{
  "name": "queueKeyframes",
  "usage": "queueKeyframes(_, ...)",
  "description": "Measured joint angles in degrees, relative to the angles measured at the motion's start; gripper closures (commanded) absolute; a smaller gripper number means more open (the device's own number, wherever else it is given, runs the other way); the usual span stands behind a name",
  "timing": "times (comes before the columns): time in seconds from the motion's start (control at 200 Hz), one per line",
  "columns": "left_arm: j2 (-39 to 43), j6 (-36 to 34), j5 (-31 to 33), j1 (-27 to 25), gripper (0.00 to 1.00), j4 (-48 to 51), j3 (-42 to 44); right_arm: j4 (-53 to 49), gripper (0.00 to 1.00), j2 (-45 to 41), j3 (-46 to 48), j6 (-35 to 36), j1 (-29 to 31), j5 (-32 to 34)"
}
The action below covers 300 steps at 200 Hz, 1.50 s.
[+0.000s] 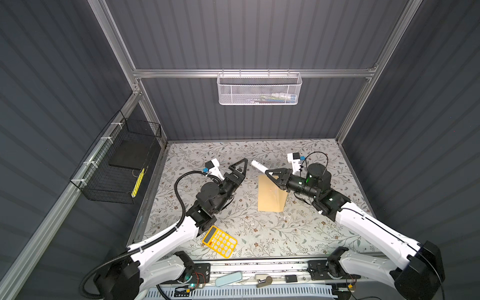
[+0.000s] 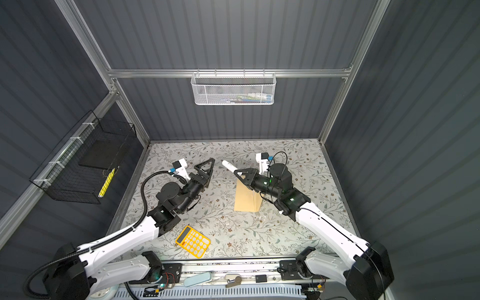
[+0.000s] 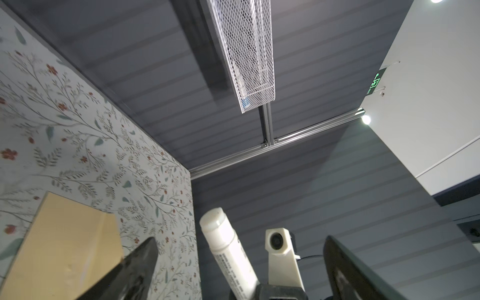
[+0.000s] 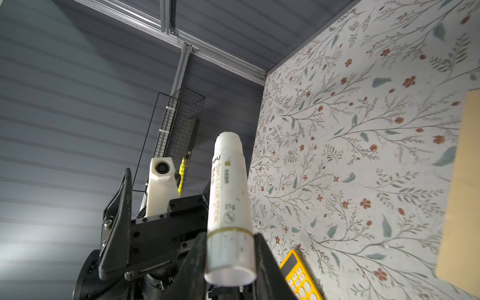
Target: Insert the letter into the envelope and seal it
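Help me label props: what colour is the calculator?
The calculator is yellow with pale keys, clearest in a top view.

Left arm (image 1: 166, 239) and right arm (image 1: 368, 223): white shells, chunky black joints. Ribbed black hose (image 1: 181, 198) loops off the left one, little green lights (image 1: 308, 178) glow on the right one.

This is a robot lab cell. Grey ribbed panels (image 1: 259, 33) on an aluminium frame (image 1: 181, 73) enclose a floral-covered desk (image 1: 272, 233), two robot arms (image 1: 166, 236) mounted at its front.
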State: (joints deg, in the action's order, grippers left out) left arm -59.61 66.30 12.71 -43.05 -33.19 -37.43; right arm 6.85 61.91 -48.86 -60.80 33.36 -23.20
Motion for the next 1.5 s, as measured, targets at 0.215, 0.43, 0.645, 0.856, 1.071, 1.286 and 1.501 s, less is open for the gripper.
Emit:
queueKeyframes(0.215, 5.05, -21.38, -2.47, 2.75, 0.0, 17.0, -5.81, -14.43, 0.89, -5.25, -5.57, 6.84, -1.88, -0.63)
queueKeyframes(0.43, 0.07, -50.75, -16.44, 2.75, 0.02, 28.79, -18.62, -29.88, 0.89, -5.55, -12.39, 14.19, -2.34, -2.01)
queueKeyframes(0.645, -4.24, -77.46, -31.74, 1.36, 0.02, 38.4, -20.72, -41.62, 0.88, -4.52, -14.97, 20.02, -2.36, -2.91)
queueKeyframes(0.856, -10.88, -94.55, -34.84, -1.29, 0.03, 47.69, -26.08, -48.24, 0.89, -3.34, -15.56, 23.1, -2.36, -3.5)
queueKeyframes(1.071, -14.08, -101.81, -34.75, -4.09, 0.05, 49.13, -26.6, -49.99, 0.89, -2.84, -15.56, 23.91, -2.36, -4.48)
queueKeyframes(1.286, -17.49, -104.02, -34.21, -6.12, 0.13, 49.07, -27.28, -50.21, 0.89, -2.27, -15.56, 23.98, -2.36, -5.42)
queueKeyframes(1.501, -19.3, -104.91, -33.92, -6.91, 0.26, 48.98, -28.35, -50.21, 0.89, -2.12, -15.56, 24.0, -2.25, -5.99)
